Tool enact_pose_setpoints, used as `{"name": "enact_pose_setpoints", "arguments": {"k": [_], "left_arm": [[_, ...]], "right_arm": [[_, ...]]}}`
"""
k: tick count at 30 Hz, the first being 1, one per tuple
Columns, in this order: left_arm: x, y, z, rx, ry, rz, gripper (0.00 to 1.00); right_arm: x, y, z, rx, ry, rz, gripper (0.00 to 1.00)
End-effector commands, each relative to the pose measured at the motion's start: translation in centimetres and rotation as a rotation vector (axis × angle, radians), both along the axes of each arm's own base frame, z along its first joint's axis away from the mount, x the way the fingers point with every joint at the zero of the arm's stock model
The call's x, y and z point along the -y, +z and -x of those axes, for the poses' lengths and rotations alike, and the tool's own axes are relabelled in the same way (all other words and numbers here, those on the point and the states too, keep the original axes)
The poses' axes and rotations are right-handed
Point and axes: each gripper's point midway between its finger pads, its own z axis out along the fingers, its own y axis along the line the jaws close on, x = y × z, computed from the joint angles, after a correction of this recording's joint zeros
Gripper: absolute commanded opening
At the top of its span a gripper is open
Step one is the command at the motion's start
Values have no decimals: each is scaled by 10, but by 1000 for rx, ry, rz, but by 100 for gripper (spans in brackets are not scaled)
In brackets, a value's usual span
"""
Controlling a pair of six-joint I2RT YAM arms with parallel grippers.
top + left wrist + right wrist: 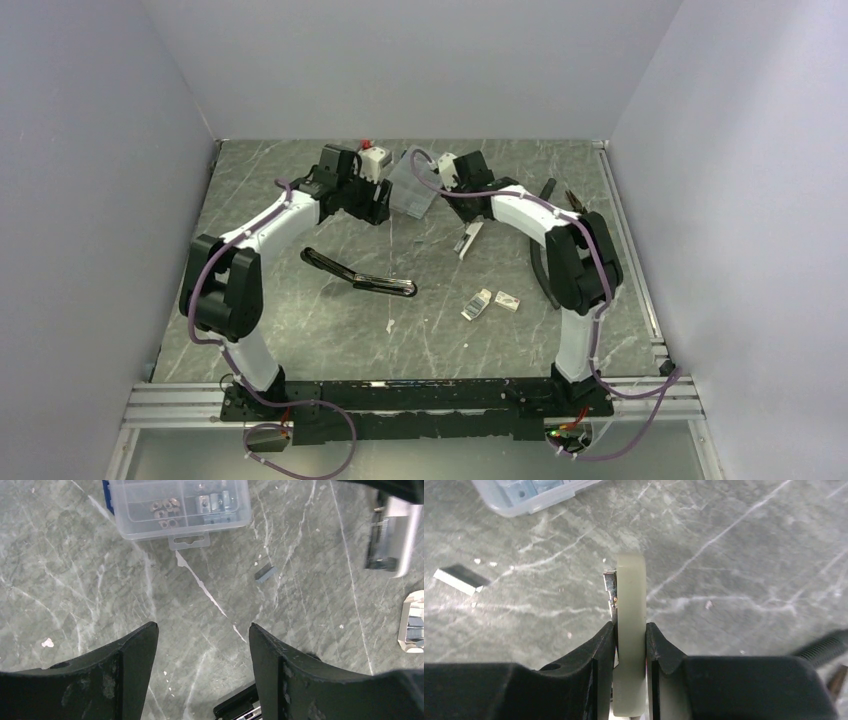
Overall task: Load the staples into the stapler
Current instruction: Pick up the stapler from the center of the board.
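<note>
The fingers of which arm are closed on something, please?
The right arm's fingers, clamping a pale plastic piece; the left arm's fingers stand apart, gripping nothing.

My 2 left fingers are matt black plastic, scuffed grey and dusty along their edges; my 2 right fingers look the same but smoother. The pale slab pinched between them is milky, waxy-looking plastic with a bright metal bit on its flank. The table is smooth, grey and marble-veined, with a dull sheen. The compartment case is clear glossy plastic, and the loose staple strip is silvery metal.
</note>
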Motion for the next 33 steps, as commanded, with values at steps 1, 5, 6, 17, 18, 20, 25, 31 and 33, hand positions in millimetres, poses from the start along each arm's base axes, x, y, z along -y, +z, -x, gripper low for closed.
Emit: {"name": "enact_pose_setpoints", "arguments": {"k": [1,5,6,17,18,20,25,31,33], "left_arm": [[7,16,0,16,-56,47,73],[16,8,5,-13,-125,67,78],[17,6,6,-21,-128,68,77],[20,4,12,-13,-178,69,77],[21,2,13,-16,-191,72,76],[23,1,13,-18,-210,77,76],[33,0,15,-9,-262,118,75],[79,17,37,-101,-411,331,75],[105,23,53,-169,-481,393,75]], "right_arm": [[12,46,6,83,42,61,0],[11,35,10,76,32,12,0],[10,30,9,65,25,-7,0],[47,-10,-3,10,-177,-130,3],[49,-13,-3,9,-194,-139,3],[51,-13,-3,16,-214,-182,1],[50,14,-7,137,-233,-292,0],[29,63,2,267,-172,-515,0],[25,73,3,273,-175,-573,0]]}}
